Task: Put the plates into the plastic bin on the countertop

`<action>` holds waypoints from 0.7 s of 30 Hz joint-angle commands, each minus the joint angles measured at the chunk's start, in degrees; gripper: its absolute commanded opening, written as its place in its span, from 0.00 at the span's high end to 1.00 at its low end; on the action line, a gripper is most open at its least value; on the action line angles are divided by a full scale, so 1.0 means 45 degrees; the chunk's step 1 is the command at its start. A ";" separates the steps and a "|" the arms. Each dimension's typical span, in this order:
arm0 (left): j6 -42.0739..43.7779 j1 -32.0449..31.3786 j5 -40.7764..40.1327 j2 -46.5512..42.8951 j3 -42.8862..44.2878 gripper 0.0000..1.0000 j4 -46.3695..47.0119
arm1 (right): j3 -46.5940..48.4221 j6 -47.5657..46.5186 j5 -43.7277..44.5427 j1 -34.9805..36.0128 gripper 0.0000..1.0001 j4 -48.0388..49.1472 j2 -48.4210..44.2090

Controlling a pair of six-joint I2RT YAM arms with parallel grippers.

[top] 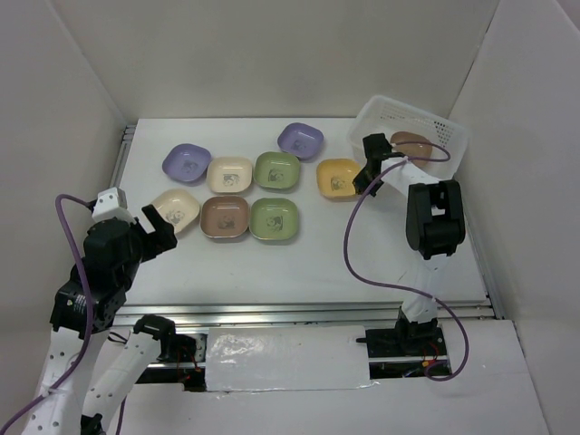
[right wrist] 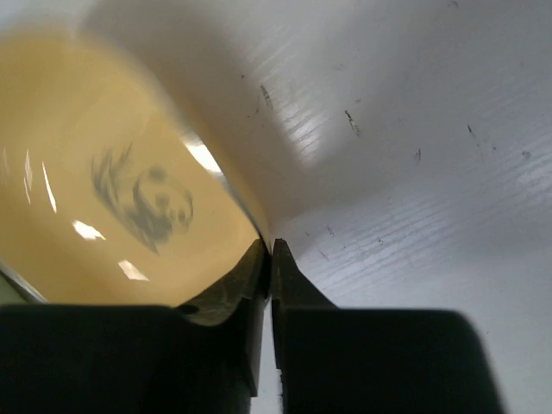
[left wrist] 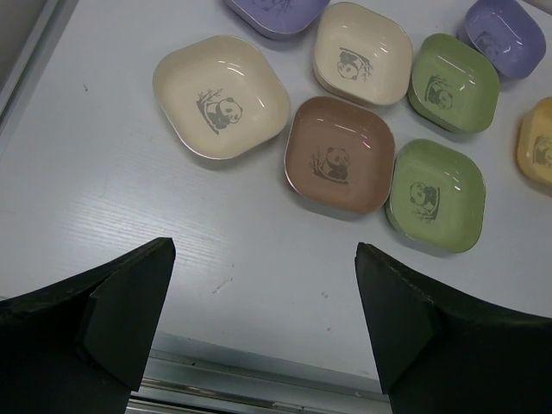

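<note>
right gripper [right wrist: 272,259]: fingers clamped on glossy yellow plate [top: 338,177] rim | left gripper [left wrist: 263,285]: fingers apart over matte countertop [top: 299,263] | perforated plastic bin [top: 449,149]: far-right corner, brown plate [top: 412,145] inside

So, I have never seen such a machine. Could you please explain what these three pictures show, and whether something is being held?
These are two robot arms fixed at the near edge of a white table. One picture looks down from above; the other two come from small cameras on the wrists.

Eight small dishes with panda prints lie on the table, and a brown one lies in the plastic bin.

The left hand is open and empty, hovering near the cream dish. The right hand has its fingers pinched on the rim of the orange-yellow dish, which is beside the bin.
</note>
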 commanded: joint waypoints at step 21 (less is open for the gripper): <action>0.0224 -0.0071 -0.0154 -0.0150 -0.0068 0.01 0.0473 | 0.8807 -0.3234 -0.0156 -0.3438 1.00 -0.4959 -0.0108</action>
